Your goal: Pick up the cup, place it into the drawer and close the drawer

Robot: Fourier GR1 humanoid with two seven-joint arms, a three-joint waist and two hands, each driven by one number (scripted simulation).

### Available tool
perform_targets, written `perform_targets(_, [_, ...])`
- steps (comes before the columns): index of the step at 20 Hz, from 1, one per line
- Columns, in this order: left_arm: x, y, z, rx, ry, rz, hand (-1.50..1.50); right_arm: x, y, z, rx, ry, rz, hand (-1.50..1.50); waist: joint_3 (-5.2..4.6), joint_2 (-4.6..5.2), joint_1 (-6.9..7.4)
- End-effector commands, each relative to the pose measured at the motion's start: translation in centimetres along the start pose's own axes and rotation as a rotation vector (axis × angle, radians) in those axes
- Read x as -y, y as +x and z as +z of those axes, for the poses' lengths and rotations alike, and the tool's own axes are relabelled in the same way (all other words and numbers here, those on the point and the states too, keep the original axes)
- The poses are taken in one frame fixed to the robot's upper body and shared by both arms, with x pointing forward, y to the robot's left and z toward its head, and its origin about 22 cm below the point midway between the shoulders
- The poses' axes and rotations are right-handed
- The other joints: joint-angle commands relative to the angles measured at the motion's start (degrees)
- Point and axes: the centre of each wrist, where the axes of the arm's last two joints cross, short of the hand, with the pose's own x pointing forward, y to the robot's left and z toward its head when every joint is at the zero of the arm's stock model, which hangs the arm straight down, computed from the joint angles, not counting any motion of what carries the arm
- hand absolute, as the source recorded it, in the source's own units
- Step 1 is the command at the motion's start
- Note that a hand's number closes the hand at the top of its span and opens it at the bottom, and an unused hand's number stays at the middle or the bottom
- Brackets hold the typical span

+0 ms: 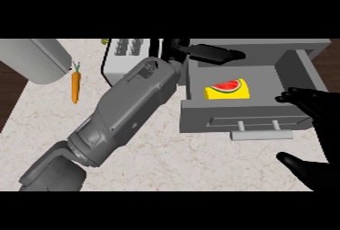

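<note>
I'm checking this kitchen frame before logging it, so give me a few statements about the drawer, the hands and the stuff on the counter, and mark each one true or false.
1. The grey drawer stands open. True.
2. A yellow block with a watermelon picture lies inside the drawer. True.
3. The orange carrot lies inside the drawer. False: it lies on the marble counter, left of the left forearm.
4. The robot's left hand reaches over the drawer's far edge. True.
5. The robot's right hand grips the drawer's pale bar handle. False: it shows at the drawer's right side, apart from the handle.
6. The cup stands in plain sight on the counter. False: no cup can be made out.
</note>
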Motion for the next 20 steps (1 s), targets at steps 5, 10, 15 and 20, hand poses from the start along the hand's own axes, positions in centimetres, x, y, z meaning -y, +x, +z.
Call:
perform_targets(5, [-5.7, 0.1, 1.5, 0.004, 0.114, 0.097, -1.50, 0.7, 0.6, 1.5, -0.070, 0.143, 0.225, 1.50, -0.05, -0.73, 3.00])
perform_targets(10, [-9.3, 0.9, 4.1, -0.018, 0.161, 0.084, -1.50, -0.2, 1.1, 1.6, -0.103, 0.178, 0.305, 1.50, -0.03, -0.69, 2.88])
perform_targets(15, [-13.9, 0.9, 8.9, -0.044, 0.201, 0.098, -1.50, 0.8, -1.0, 1.7, -0.183, 0.161, 0.378, 1.50, -0.01, -0.70, 3.94])
perform_targets(20, [-17.0, 0.9, 14.4, -0.040, 0.194, 0.132, -1.50, 0.8, -1.9, 0.6, -0.215, 0.172, 0.457, 1.50, -0.02, -0.42, 3.36])
